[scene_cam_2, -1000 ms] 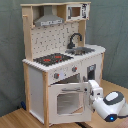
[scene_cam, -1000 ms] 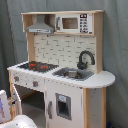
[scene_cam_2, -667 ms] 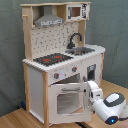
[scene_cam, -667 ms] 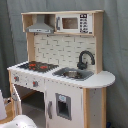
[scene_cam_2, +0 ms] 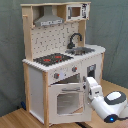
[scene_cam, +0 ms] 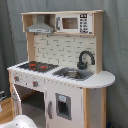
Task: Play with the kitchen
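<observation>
White-and-wood kitchen (scene_cam_2: pixel 60 65) upright, long axis vertical; arm (scene_cam_2: pixel 102 100) at oven door (scene_cam_2: pixel 65 100)

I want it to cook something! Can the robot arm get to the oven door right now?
Probably yes. In the second exterior view the end effector is right beside the oven door, with nothing between them.

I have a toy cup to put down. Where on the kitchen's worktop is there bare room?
The rounded white end of the worktop, beyond the sink and tap, is bare. The hob end is filled by burners.
</observation>
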You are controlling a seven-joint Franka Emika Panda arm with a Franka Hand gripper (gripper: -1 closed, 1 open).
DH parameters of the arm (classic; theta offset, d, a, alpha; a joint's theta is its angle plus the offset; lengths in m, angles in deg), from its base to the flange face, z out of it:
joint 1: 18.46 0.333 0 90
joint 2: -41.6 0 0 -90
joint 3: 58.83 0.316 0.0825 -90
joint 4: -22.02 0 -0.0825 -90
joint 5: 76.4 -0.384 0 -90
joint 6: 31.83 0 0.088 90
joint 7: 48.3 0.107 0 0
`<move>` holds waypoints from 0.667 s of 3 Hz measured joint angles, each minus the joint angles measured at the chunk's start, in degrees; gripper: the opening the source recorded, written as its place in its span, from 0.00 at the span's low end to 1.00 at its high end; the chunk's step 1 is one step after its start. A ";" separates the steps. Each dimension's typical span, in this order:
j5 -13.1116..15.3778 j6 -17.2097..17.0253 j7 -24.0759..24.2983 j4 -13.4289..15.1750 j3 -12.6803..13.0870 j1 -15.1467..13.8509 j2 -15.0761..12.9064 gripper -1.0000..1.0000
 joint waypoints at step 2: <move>0.01 -1.02 -2.16 -0.42 -0.71 0.12 0.00 1.00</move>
